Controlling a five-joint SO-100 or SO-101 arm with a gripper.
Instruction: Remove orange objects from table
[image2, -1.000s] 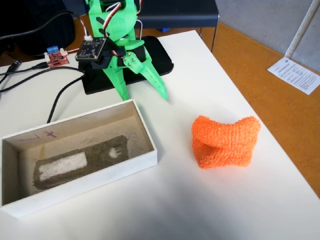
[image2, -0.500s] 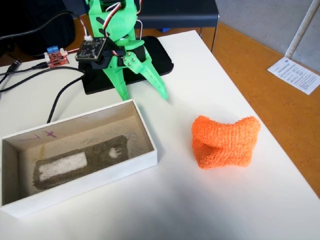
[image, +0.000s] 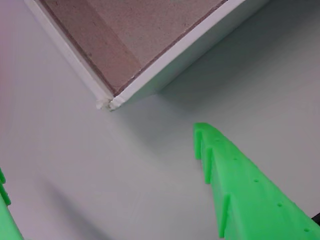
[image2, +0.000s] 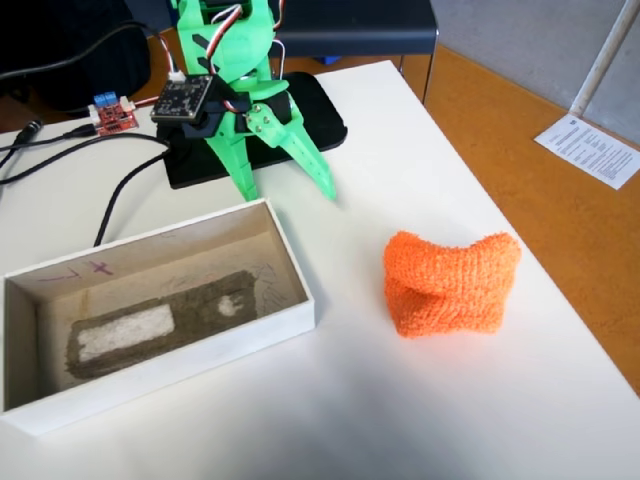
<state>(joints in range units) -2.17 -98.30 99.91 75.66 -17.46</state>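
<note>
Fixed view: green gripper (image2: 290, 192) open, empty, tips just above white table (image2: 420, 130) beside far corner of shallow white box (image2: 296, 275). Orange knitted lump (image2: 450, 284) on table, right of box, apart from gripper. Wrist view: box corner (image: 111, 102) between spread fingers (image: 235, 180).

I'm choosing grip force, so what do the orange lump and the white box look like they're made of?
The orange lump looks like soft knitted yarn: a ribbed stitch texture shows, and it folds in at the middle. The white box seems to be thin card or coated board, matte white outside with a brown, fibrous-looking inner face. The open pincer looks like glossy green printed plastic.
</note>
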